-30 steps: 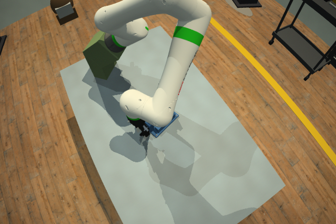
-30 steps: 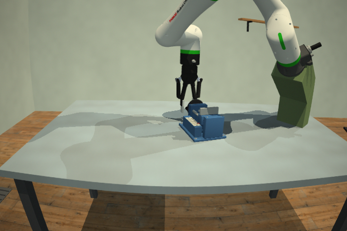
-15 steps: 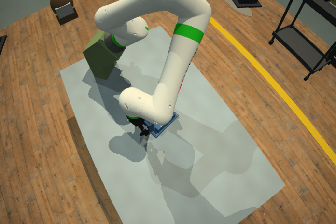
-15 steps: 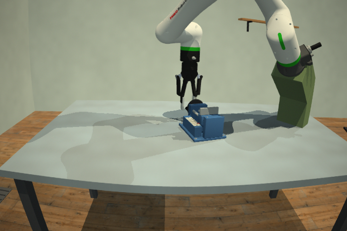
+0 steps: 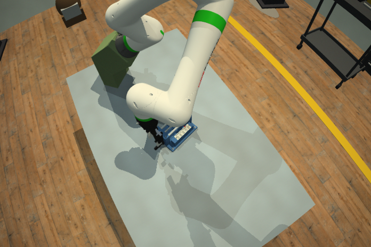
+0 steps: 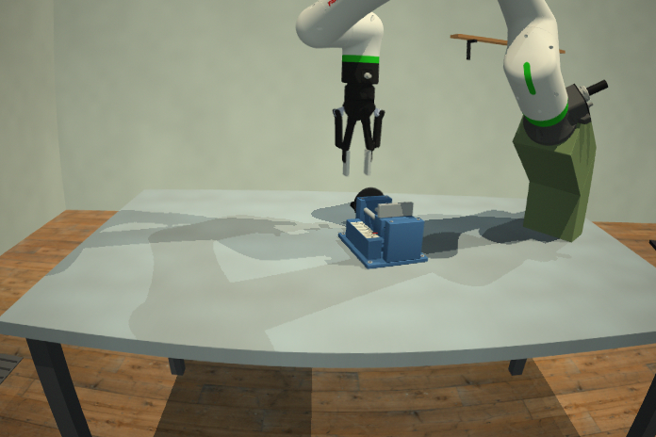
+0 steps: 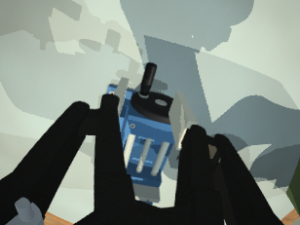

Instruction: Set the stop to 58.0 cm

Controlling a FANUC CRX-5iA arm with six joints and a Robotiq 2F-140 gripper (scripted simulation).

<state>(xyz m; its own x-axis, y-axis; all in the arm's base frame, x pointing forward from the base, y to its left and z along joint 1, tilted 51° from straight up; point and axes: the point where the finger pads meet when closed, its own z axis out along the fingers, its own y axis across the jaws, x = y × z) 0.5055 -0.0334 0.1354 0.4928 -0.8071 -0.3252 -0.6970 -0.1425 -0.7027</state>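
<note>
A blue stop fixture (image 6: 385, 234) stands near the middle of the table, with a white scale (image 6: 364, 229) on its front side and a grey stop block (image 6: 395, 208) on top. Its black handwheel (image 6: 366, 195) sits at the far end; its handle shows in the wrist view (image 7: 149, 77). My gripper (image 6: 356, 167) hangs well above the handwheel, fingers a little apart, with nothing between them. In the top view the arm hides part of the fixture (image 5: 178, 135). In the wrist view the fixture (image 7: 148, 136) lies below, between my fingers.
The arm's green base block (image 6: 555, 180) stands at the table's back right. A black shelf cart (image 5: 346, 38) stands off the table. A yellow line (image 5: 308, 99) runs across the wooden floor.
</note>
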